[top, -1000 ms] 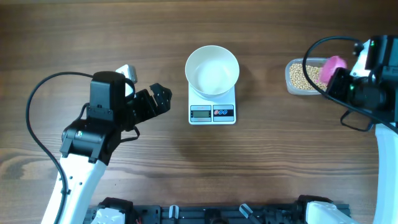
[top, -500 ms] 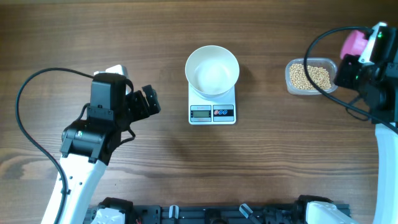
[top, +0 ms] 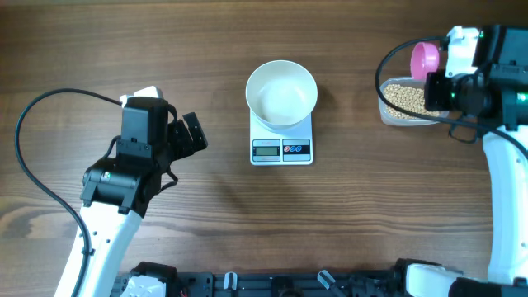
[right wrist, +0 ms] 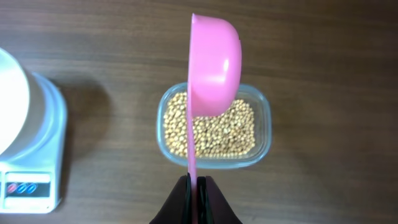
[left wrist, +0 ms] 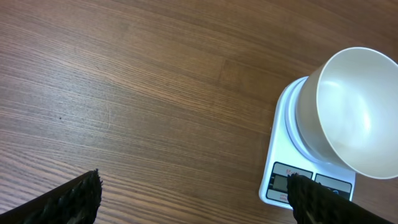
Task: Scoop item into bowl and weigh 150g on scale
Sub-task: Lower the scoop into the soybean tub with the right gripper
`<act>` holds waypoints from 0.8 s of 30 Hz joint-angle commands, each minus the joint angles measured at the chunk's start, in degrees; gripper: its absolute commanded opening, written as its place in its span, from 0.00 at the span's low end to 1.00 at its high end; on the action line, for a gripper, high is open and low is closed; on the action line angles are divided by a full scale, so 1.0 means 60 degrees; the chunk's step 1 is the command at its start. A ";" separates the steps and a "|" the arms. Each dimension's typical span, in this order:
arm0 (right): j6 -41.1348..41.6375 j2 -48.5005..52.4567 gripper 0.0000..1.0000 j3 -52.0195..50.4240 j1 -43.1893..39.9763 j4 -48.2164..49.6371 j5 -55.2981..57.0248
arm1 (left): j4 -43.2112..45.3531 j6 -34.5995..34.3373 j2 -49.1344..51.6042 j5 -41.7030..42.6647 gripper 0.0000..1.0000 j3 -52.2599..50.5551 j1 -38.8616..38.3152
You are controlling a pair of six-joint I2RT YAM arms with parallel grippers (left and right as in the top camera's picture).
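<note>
The white bowl (top: 281,92) stands on the white scale (top: 281,151) at the table's middle and looks empty. Tan beans (top: 403,98) fill a clear tub (top: 389,115) at the right. My right gripper (top: 436,81) is shut on the thin handle of a pink scoop (top: 425,58), held above the tub's far edge. In the right wrist view the scoop (right wrist: 214,68) is turned on its side over the beans (right wrist: 214,130), handle pinched at the gripper (right wrist: 195,186). My left gripper (top: 190,134) hovers open and holding nothing, left of the scale; in its wrist view (left wrist: 193,193) the bowl (left wrist: 354,112) sits at right.
Black cables loop from both arms over the wooden table (top: 247,214). A black rail (top: 280,285) runs along the front edge. The scale's display and buttons (left wrist: 292,183) face the front. The scale (right wrist: 31,180) lies left of the tub in the right wrist view.
My right gripper has swung the pink scoop leftward, from right of the tub to above its far edge. My left gripper has drawn back left, away from the scale.
</note>
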 commanded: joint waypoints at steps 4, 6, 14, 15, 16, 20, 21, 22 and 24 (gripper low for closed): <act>-0.0204 0.0681 0.04 -0.0091 -0.0011 0.0084 0.0820 | 0.0007 0.0146 0.0047 -0.0178 1.00 0.0149 0.0066; -0.0197 0.0805 0.04 -0.0091 -0.0011 0.0055 0.1122 | 0.0007 0.0146 0.0047 -0.0178 1.00 0.0149 0.0066; 0.0601 0.0863 0.04 -0.0091 -0.0011 0.0138 0.1865 | 0.0007 0.0146 0.0047 -0.0178 1.00 0.0149 0.0066; 0.0747 0.0863 0.04 -0.0091 -0.0011 0.0062 0.1858 | 0.0007 0.0146 0.0047 -0.0178 1.00 0.0149 0.0066; 0.0860 0.0863 0.04 -0.0091 -0.0011 -0.0007 0.1858 | 0.0007 0.0146 0.0047 -0.0178 1.00 0.0149 0.0066; 0.0914 0.0863 0.04 -0.0091 -0.0011 -0.0138 0.1851 | 0.0007 0.0146 0.0047 -0.0178 1.00 0.0149 0.0066; 0.0809 0.0863 0.04 -0.0091 -0.0011 -0.0142 0.1847 | 0.0007 0.0146 0.0047 -0.0178 1.00 0.0149 0.0066; 0.0637 0.0878 0.04 -0.0095 -0.0011 -0.0160 0.1851 | 0.0004 0.0146 0.0047 -0.0178 1.00 0.0149 0.0066; 0.0215 0.0940 0.04 -0.0091 -0.0011 -0.0222 0.1851 | 0.0007 0.0146 0.0047 -0.0178 1.00 0.0149 0.0066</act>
